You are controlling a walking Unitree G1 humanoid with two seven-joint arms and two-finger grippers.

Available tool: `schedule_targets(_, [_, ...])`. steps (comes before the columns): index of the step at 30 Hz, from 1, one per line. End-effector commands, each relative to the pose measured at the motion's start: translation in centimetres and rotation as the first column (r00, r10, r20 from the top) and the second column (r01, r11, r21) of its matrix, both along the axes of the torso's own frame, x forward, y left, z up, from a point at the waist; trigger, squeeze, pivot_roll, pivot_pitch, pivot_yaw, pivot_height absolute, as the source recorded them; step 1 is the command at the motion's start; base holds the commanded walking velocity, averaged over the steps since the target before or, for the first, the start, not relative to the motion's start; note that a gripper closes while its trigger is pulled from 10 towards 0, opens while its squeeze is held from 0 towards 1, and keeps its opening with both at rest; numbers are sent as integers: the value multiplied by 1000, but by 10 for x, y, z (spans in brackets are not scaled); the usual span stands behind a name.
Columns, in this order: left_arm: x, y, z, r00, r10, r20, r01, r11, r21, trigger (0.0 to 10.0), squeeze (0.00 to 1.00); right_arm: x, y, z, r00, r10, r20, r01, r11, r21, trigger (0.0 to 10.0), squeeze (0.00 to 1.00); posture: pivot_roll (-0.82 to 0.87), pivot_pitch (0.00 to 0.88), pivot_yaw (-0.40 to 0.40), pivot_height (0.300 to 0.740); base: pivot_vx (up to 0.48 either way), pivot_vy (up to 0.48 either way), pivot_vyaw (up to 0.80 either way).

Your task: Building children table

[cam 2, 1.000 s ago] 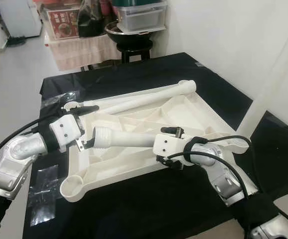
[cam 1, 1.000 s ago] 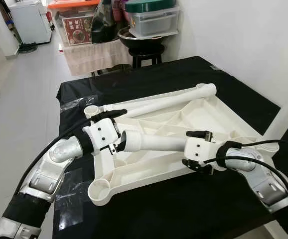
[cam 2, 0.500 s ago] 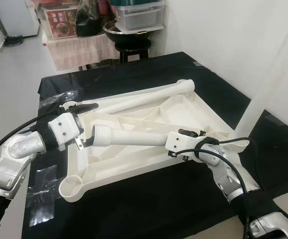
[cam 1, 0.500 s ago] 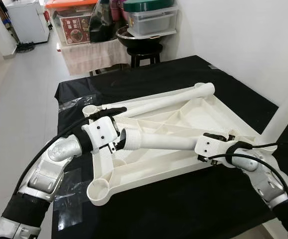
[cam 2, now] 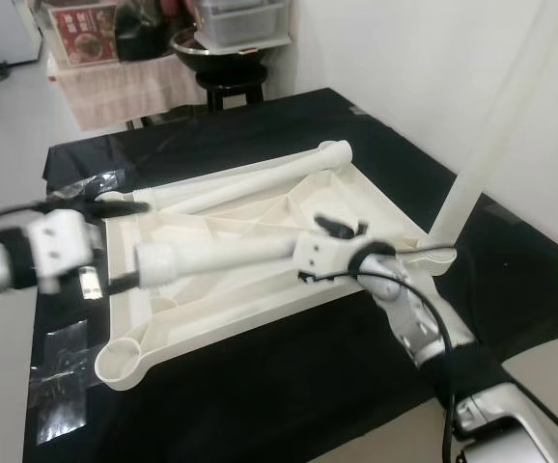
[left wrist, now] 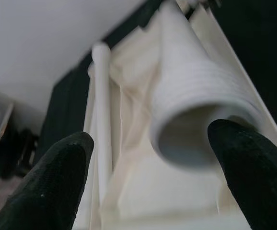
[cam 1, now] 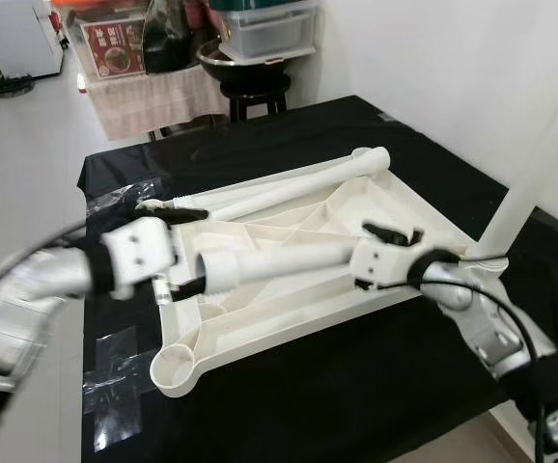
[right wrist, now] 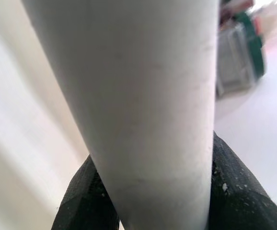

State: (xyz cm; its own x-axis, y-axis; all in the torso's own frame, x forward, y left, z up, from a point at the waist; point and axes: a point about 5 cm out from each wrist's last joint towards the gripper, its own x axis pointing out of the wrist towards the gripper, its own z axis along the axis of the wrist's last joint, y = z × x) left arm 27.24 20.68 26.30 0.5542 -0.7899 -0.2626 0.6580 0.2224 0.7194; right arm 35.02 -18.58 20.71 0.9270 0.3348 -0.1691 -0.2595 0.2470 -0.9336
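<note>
No text, label or number could be read; the red box [cam 1: 105, 60] on the shelf in the background bore a printed picture and markings, but they were too small and blurred to make out

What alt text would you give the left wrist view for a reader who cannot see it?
The threaded open end of a white table leg sits between the left gripper's two spread black fingertips, which do not close on it. Behind lies the ribbed underside of the white tabletop on black cloth, with a second leg lying along it.
</note>
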Motion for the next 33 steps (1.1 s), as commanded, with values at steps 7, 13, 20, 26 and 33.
schedule_targets(7, [-17,30,-22,966,47,-256,1,983,185,10000,1000,8,-7,38,986,-70,155,43,985,169,0,0,-94,76,5,740,0,0,0])
schedule_targets(13, [-31,41,-8,958,59,-280,4,976,218,10000,1000,11,-4,40,980,-68,189,37,986,161,0,0,-91,70,6,740,0,0,0])
schedule_targets(20, [-19,14,4,993,2,-119,9,996,85,10000,1000,26,-12,56,949,-66,309,94,992,-78,0,0,-93,63,7,740,0,0,0])
schedule_targets(26, [-3,-19,4,999,-32,44,28,995,98,10000,1000,43,-4,46,972,-65,224,111,973,-200,0,0,-88,60,7,740,0,0,0])
schedule_targets(33, [30,-48,17,953,55,298,-119,973,198,10000,0,47,32,24,992,60,113,-15,931,-364,0,0,-80,58,14,740,0,0,0])
